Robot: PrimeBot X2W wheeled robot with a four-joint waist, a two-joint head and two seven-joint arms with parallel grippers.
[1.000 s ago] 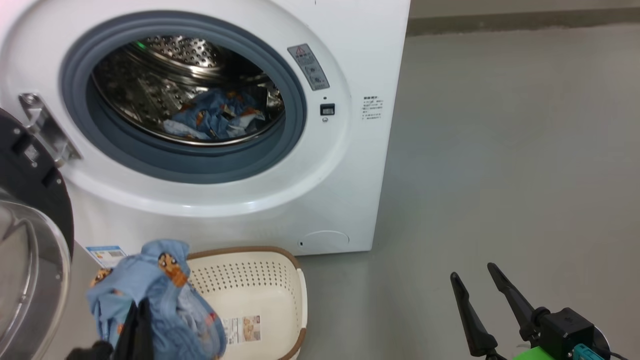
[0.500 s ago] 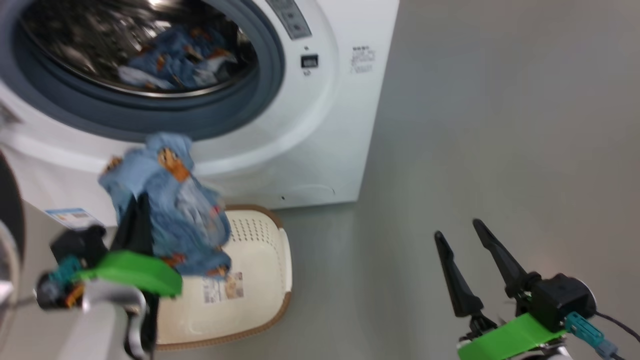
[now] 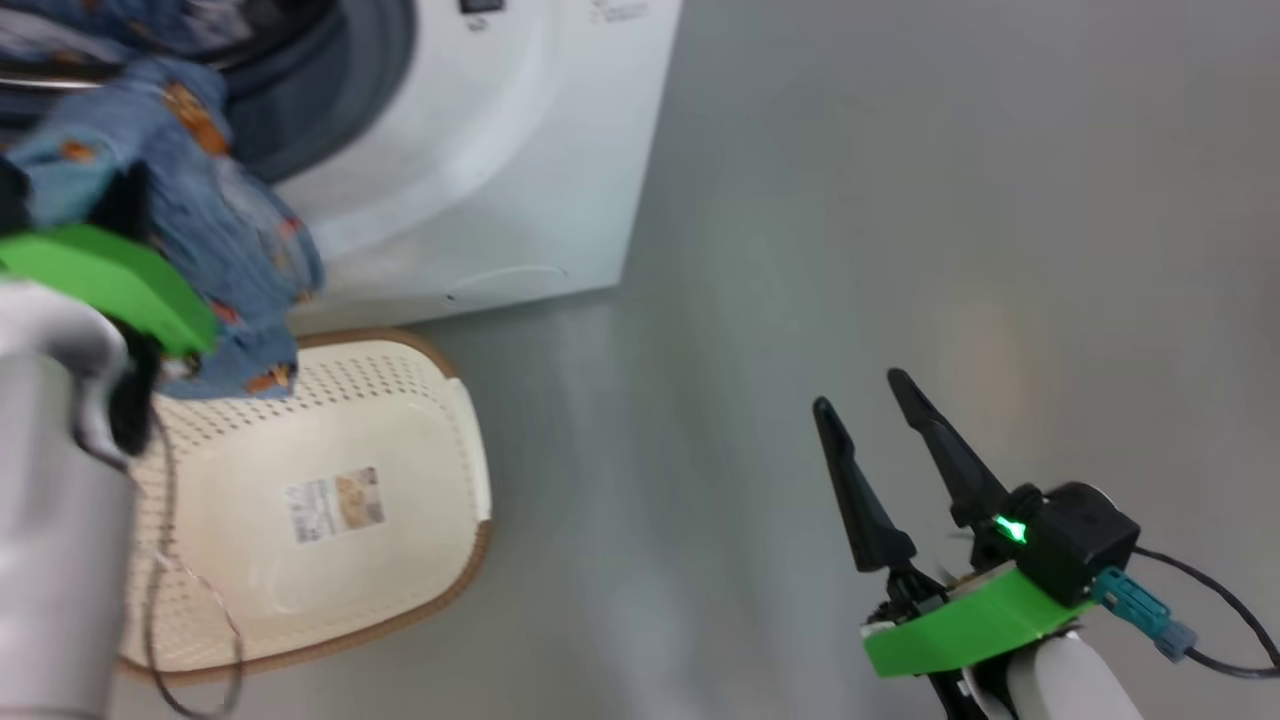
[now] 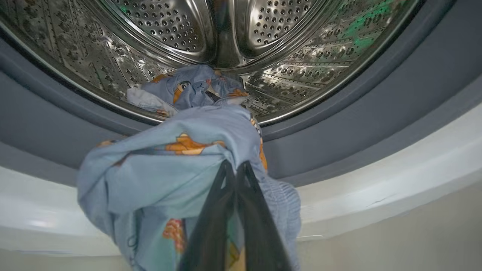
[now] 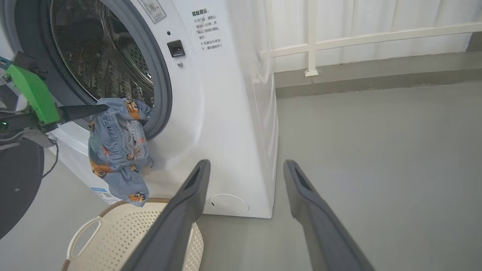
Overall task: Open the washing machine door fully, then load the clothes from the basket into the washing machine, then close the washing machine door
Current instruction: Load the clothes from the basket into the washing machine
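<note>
My left gripper (image 4: 235,167) is shut on a blue garment (image 4: 165,173) printed with orange figures. It holds the garment just before the grey gasket (image 4: 376,124), at the lower lip of the washing machine (image 5: 226,113). Another blue garment (image 4: 196,86) lies inside the steel drum (image 4: 301,71). From the side, the held garment (image 5: 116,150) hangs from the left gripper (image 5: 103,108) above the cream basket (image 5: 143,233). The basket (image 3: 400,420) looks empty apart from a label. The door's black rim (image 5: 17,184) stands swung open at the left. My right gripper (image 3: 860,392) is open over the floor, holding nothing.
Grey floor (image 3: 900,200) spreads to the right of the machine. A white railing (image 5: 339,37) with a low kerb runs along the back wall. A thin loose cable (image 3: 190,590) droops from my left arm over the basket's near rim.
The head camera has swung, shifting the whole picture. My left gripper has carried the garment from over the basket to the drum's mouth. The right gripper stays open.
</note>
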